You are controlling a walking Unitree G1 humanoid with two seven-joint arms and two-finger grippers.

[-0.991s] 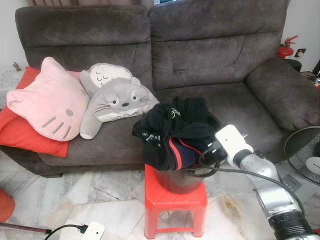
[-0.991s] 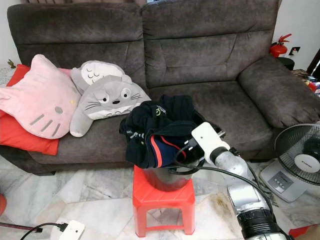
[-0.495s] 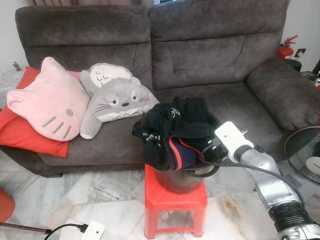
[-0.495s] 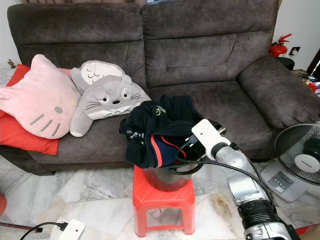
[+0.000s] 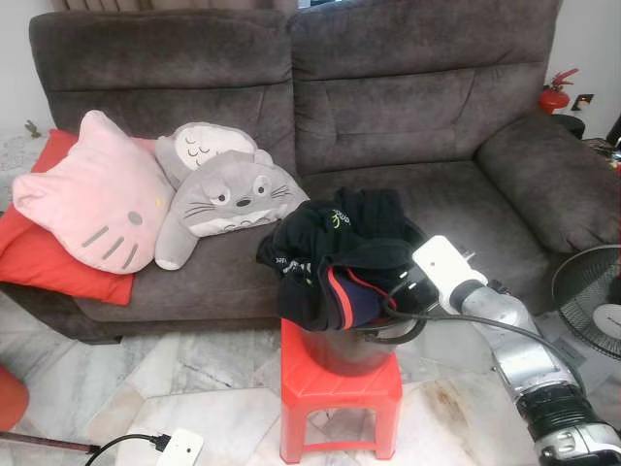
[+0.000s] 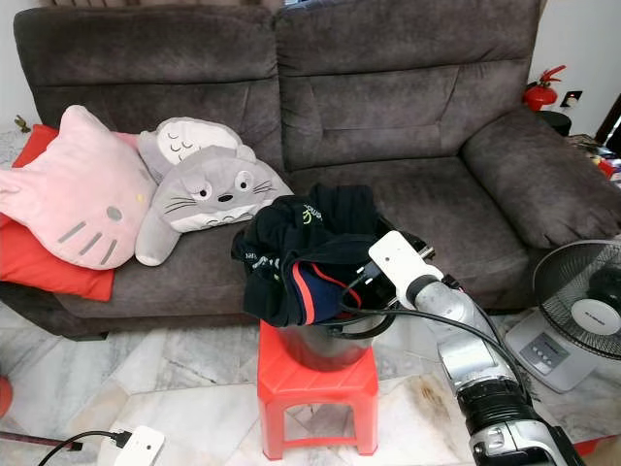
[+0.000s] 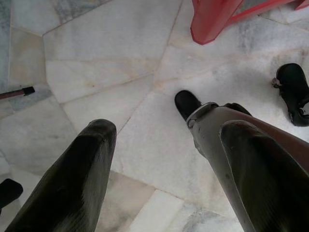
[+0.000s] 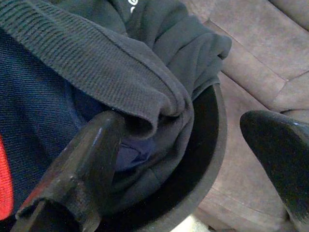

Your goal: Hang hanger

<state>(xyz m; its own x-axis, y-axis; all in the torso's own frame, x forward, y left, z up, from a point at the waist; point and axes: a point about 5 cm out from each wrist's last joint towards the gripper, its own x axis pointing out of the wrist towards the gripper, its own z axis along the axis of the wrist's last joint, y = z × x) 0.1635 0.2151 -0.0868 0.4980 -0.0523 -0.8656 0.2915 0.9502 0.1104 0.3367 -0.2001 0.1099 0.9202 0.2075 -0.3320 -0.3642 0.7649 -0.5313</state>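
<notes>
A pile of dark clothes (image 5: 335, 257), black with a red and navy edge, spills over a black bucket (image 5: 344, 354) standing on a red plastic stool (image 5: 335, 388). My right gripper (image 5: 403, 291) reaches into the pile from the bucket's right side. In the right wrist view this gripper (image 8: 181, 123) is open: one finger (image 8: 91, 159) presses under a ribbed grey fold, while the other (image 8: 280, 150) hangs outside the bucket's rim (image 8: 212, 154) over the sofa seat. My left gripper (image 7: 166, 130) hangs open above the marble floor.
A brown sofa (image 5: 408, 107) stands right behind the stool, with a pink cat pillow (image 5: 97, 194) and a grey plush (image 5: 228, 199) at its left. A fan (image 5: 592, 291) stands at the right. A white part of my left gripper with its cable shows above the floor at front left.
My right gripper has pushed a little further in towards the clothes pile. The clothes, bucket and stool have not moved.
</notes>
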